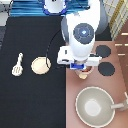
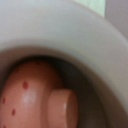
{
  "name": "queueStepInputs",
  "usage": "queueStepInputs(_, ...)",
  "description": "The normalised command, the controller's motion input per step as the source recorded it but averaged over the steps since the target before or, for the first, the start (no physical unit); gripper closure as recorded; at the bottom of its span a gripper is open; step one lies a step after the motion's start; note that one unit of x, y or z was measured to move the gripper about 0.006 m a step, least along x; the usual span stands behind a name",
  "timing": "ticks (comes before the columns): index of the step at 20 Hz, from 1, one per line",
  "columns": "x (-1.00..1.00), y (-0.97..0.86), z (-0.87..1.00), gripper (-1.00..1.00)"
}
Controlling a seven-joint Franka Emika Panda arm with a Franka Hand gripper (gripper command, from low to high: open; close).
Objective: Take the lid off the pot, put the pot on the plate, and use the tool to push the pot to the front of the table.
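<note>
Gripper (image 1: 84,70), grip state not discernible, low over the uncovered pot at the stove, lid unseen; judged step: moving pot to plate (image 1: 41,65), which lies well apart toward the exterior view's left, tool (image 1: 18,64) beyond.

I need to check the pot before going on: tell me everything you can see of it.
The pot is small, round and pinkish-tan. It is at the stove panel near the table's edge, mostly hidden under the gripper, whose grip state is not discernible. The wrist view shows its pale rim and reddish, dotted contents from close by.
</note>
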Motion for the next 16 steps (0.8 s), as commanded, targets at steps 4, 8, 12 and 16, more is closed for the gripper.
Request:
queueStepInputs(4,-0.43,-0.20,-0.02,1.00)
queueStepInputs(8,-0.32,-0.13,0.00,1.00)
queueStepInputs(12,-0.48,-0.71,0.33,1.00)
queueStepInputs(16,-0.41,-0.74,0.41,1.00)
